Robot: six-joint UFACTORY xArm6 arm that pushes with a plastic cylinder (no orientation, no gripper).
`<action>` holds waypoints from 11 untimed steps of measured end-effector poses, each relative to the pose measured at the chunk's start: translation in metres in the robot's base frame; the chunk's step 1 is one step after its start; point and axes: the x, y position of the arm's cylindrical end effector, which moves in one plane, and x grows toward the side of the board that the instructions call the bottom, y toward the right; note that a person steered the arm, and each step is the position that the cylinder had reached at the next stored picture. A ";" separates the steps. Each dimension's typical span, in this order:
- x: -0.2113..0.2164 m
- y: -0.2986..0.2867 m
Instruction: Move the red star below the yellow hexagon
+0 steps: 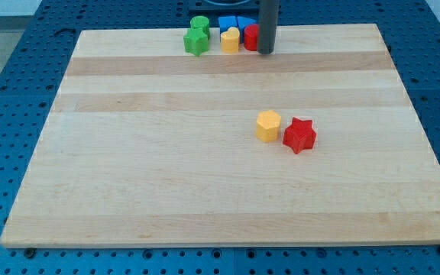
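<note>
my tip [266, 52] partly hides a red block [250, 37] at the view's top; no tool shows

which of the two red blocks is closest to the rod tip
The red block at the view's top, right beside my tip; the red star sits far below.

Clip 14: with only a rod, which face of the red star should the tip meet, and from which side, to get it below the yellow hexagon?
There is no grip, only a push. The red star touches the yellow hexagon's right side, slightly lower. My tip sits near the view's top. Probably meet the star's upper-right points, pushing down and left, so it swings round under the hexagon without shoving it.
</note>
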 end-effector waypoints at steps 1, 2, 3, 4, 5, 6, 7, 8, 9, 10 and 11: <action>0.000 0.002; 0.016 0.049; 0.055 0.116; 0.126 0.155; 0.183 0.130; 0.198 0.080; 0.199 0.049; 0.207 0.073; 0.216 0.049; 0.209 -0.015; 0.179 -0.046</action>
